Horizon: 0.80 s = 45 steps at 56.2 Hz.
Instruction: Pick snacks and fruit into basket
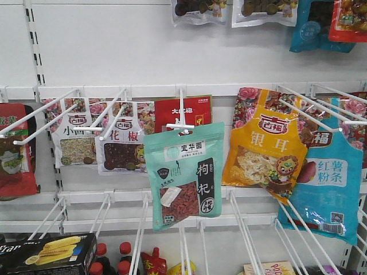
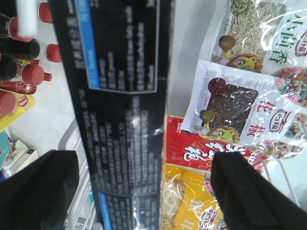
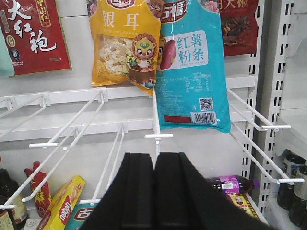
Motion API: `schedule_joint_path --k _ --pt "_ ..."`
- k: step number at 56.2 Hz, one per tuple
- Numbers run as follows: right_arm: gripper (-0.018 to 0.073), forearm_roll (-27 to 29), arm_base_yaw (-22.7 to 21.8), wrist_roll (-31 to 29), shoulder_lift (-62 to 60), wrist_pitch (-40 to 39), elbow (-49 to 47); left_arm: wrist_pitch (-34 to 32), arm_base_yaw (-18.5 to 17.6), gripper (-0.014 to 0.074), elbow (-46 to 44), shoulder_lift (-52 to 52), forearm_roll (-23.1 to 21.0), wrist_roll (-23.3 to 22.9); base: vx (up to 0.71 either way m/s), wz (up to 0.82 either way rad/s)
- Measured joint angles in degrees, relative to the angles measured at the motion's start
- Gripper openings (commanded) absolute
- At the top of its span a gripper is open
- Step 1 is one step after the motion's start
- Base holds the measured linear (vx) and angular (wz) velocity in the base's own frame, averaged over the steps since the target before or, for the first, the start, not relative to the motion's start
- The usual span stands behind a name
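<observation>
The mint-green snack pouch (image 1: 183, 175), with a window of red berries and a black label, hangs on a white hook at the middle of the rack. The black-and-blue biscuit box (image 1: 51, 253) lies at the bottom left. In the left wrist view its printed back panel (image 2: 120, 96) runs between the fingers of my left gripper (image 2: 144, 158), which is open; the right finger (image 2: 249, 191) stands clear of the box. My right gripper (image 3: 154, 191) is shut on nothing, below the hanging pouches. The basket and the fruit are out of view.
An orange pouch (image 1: 264, 146) and a blue-teal pouch (image 1: 330, 183) hang to the right. Long white wire hooks (image 1: 69, 114) stick out toward me. Red-capped bottles (image 2: 24, 57) stand by the box. A yellow box (image 3: 60, 206) and a purple-labelled bottle (image 3: 230, 183) sit on the lower shelf.
</observation>
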Motion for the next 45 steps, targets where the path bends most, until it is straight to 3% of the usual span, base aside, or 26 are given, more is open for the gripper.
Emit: schedule_joint_path --k 30,37,45 --pt "-0.0002 0.00 0.00 0.00 0.00 0.05 0.00 -11.46 0.00 0.0623 -0.29 9.74 -3.91 1.19 0.00 0.00" --pt "-0.0002 0.00 0.00 0.00 0.00 0.01 0.00 -15.08 0.00 0.0563 -0.39 11.66 -5.10 1.80 0.00 0.00" --pt "-0.0002 0.00 0.00 0.00 0.00 0.01 0.00 -16.16 0.00 0.0405 -0.49 13.55 -5.95 1.86 0.00 0.00"
